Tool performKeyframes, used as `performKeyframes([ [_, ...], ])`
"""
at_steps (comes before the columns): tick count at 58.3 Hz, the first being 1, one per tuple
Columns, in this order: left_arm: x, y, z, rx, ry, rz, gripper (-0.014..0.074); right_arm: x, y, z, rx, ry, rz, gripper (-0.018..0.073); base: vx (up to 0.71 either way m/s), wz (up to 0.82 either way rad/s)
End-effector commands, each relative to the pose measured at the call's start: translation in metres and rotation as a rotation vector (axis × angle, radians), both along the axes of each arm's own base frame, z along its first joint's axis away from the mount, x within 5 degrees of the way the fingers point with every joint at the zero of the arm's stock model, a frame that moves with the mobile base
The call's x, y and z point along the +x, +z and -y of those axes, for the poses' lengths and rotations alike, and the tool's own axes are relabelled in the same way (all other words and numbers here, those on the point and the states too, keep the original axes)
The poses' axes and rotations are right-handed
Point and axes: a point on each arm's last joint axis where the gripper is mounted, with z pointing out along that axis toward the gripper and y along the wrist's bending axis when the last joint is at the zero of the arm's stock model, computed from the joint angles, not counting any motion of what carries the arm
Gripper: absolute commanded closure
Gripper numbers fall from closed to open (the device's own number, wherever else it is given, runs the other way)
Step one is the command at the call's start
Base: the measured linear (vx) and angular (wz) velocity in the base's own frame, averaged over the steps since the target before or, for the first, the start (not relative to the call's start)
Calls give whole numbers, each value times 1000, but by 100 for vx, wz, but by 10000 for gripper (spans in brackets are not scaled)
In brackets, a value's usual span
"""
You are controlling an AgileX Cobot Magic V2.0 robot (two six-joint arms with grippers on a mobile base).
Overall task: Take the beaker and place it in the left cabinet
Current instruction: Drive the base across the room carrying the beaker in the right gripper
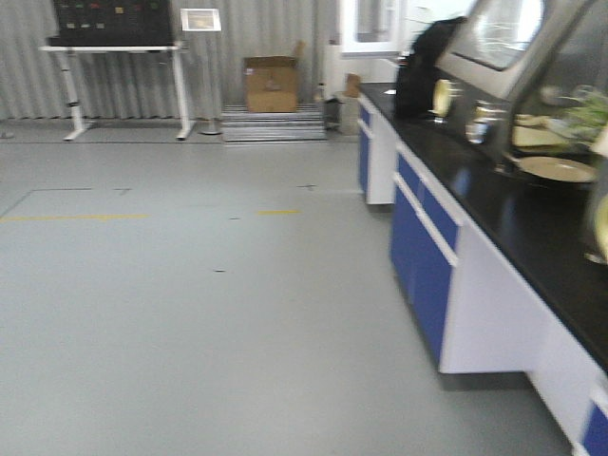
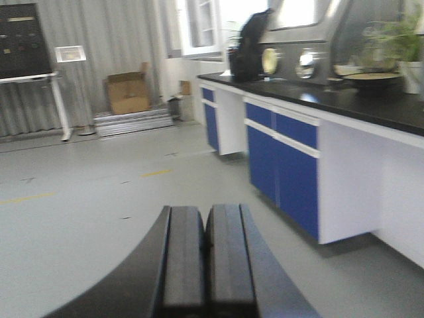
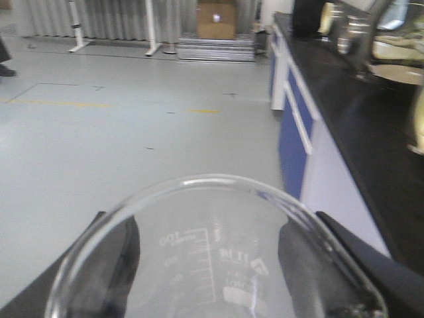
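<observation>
A clear glass beaker (image 3: pixel 212 258) with white printed marks fills the bottom of the right wrist view. My right gripper (image 3: pixel 209 265) is shut on it, one dark finger on each side of the glass, held above the grey floor. In the left wrist view my left gripper (image 2: pixel 207 228) is shut, its two dark fingers pressed together with nothing between them. The left cabinet is out of view. Neither gripper shows in the exterior front-facing view.
A black-topped lab bench (image 1: pixel 532 228) with blue doors runs along the right, carrying a fume enclosure, a dish (image 1: pixel 556 168) and glassware. Grey floor (image 1: pixel 190 285) stretches ahead. Against the far wall stand a cardboard box (image 1: pixel 271 84) and a white-legged table (image 1: pixel 114 47).
</observation>
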Motion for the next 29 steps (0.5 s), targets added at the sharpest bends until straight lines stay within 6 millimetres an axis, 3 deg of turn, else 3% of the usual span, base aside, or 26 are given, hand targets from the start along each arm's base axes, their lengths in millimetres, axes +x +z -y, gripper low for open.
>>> performKeyframes([
  [1,-1,3,0,-34,-2,81,596,0,15,-3,-10,41,93,565,34,56],
  [29,-1,3,0,-34,-2,81,596,0,15,-3,-10,41,93,565,44,40],
])
